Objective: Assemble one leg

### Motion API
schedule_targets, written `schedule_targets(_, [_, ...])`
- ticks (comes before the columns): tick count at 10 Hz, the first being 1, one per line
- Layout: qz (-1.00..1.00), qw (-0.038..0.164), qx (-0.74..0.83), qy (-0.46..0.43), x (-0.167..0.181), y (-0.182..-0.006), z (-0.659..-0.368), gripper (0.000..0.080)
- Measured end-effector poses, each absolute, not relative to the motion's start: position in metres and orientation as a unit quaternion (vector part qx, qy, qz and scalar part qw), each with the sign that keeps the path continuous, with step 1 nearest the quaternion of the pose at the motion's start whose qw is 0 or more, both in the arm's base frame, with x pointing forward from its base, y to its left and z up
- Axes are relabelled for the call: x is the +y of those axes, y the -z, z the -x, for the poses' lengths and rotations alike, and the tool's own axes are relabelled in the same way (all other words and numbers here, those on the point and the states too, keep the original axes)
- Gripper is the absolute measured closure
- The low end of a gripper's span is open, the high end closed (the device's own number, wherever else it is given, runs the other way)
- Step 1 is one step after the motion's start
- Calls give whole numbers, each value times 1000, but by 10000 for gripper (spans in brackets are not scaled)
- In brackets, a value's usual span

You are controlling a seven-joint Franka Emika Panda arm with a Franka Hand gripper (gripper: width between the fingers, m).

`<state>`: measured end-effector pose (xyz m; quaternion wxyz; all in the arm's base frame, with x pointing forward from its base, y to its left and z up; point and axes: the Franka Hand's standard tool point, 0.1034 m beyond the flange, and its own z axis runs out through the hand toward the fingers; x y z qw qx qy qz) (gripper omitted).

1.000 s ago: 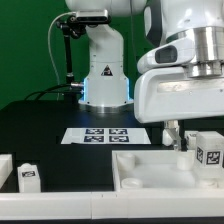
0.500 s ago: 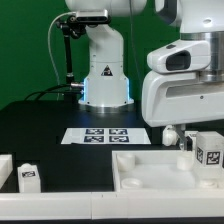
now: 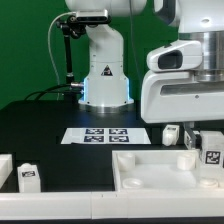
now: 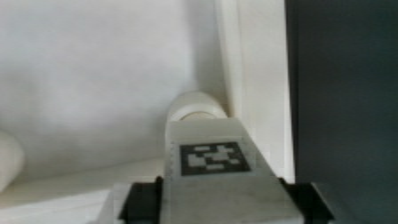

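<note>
My gripper point(image 3: 207, 143) hangs over the right part of the large white tray-like part point(image 3: 150, 172) and is shut on a leg point(image 3: 212, 152), a small white peg with a black-and-white tag facing the camera. In the wrist view the leg point(image 4: 215, 150) sits between my two dark fingers point(image 4: 151, 200), its lower end at the tray's round corner socket next to the tray's wall point(image 4: 258, 80). Whether the leg touches the socket I cannot tell. Another leg point(image 3: 27, 177) lies on the black table at the exterior view's left.
The marker board point(image 3: 105, 134) lies on the black table in front of the robot base point(image 3: 105, 75). A long white bar point(image 3: 4, 167) lies at the exterior view's left edge. A small white rounded piece point(image 3: 172, 134) shows just beside my gripper.
My gripper, with the leg in it, has shifted a little toward the exterior view's right. Nothing else has moved.
</note>
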<state>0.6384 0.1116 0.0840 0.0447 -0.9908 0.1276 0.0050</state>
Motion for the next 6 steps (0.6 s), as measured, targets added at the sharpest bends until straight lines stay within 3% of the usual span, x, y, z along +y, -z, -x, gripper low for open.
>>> schedule_targets(3, [964, 55, 259, 19, 106, -82, -639, 509])
schedule_targets(6, [873, 95, 478, -4, 104, -80, -642, 509])
